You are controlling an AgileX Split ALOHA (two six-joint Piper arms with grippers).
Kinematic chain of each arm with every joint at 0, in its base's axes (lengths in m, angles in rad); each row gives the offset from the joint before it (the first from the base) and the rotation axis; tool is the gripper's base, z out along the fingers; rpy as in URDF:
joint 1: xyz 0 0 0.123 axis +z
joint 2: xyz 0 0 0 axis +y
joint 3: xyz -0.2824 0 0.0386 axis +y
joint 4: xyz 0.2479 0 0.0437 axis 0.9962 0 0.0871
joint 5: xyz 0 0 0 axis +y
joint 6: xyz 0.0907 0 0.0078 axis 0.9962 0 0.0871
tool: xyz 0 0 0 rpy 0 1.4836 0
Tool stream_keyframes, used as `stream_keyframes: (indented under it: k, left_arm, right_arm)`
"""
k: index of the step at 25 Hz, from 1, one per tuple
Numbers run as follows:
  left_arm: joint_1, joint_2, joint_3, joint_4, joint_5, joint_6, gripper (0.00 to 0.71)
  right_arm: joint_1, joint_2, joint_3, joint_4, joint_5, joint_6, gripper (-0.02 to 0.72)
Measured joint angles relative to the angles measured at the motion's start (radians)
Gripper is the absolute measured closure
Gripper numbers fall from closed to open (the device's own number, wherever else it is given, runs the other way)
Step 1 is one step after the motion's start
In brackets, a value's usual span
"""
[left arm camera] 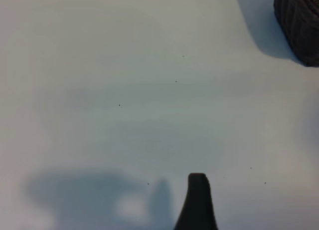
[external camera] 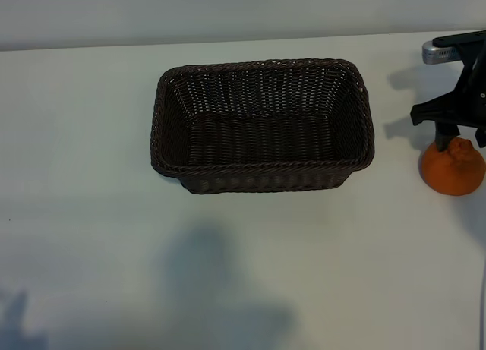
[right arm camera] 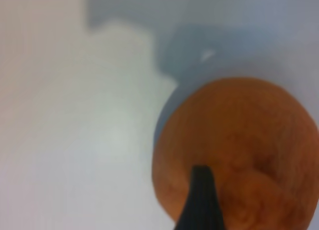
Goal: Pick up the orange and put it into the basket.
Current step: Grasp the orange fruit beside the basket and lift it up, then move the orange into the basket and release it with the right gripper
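The orange (external camera: 453, 168) sits on the white table at the far right, puckered top up. My right gripper (external camera: 461, 140) hangs directly over it, open, with one black finger (external camera: 443, 139) down by the fruit's upper left side. In the right wrist view that finger (right arm camera: 202, 195) lies across the near part of the orange (right arm camera: 249, 140), which fills much of the picture; the other finger is out of frame. The dark brown wicker basket (external camera: 262, 67) stands empty mid-table, left of the orange. Of my left gripper only one finger (left arm camera: 198, 202) shows, open over bare table.
A corner of the basket (left arm camera: 299, 20) shows at the edge of the left wrist view. The table's far edge meets a pale wall behind the basket. Arm shadows fall on the front of the table (external camera: 220, 289).
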Motion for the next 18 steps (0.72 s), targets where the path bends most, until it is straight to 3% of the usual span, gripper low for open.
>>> stream_keyframes:
  k: [4, 6, 8, 11, 12, 18]
  left_arm:
    - [0.0, 0.0, 0.0, 0.0, 0.0, 0.0, 0.119]
    - [0.0, 0.0, 0.0, 0.0, 0.0, 0.0, 0.119]
    - [0.0, 0.0, 0.0, 0.0, 0.0, 0.0, 0.119]
    - [0.0, 0.0, 0.0, 0.0, 0.0, 0.0, 0.119]
    - [0.0, 0.0, 0.0, 0.0, 0.0, 0.0, 0.119]
    - [0.0, 0.0, 0.0, 0.0, 0.0, 0.0, 0.12]
  right_arm:
    - [-0.01, 0.043, -0.001, 0.007, -0.002, -0.003, 0.168]
    - [-0.01, 0.06, -0.002, 0.02, -0.002, -0.004, 0.208]
    - [-0.01, 0.064, -0.002, 0.027, -0.002, -0.004, 0.303]
    - [-0.01, 0.064, -0.003, 0.027, 0.006, -0.004, 0.547]
    - [-0.01, 0.064, -0.003, 0.027, 0.009, -0.004, 0.588]
    - [-0.01, 0.035, -0.004, 0.028, 0.038, -0.027, 0.614]
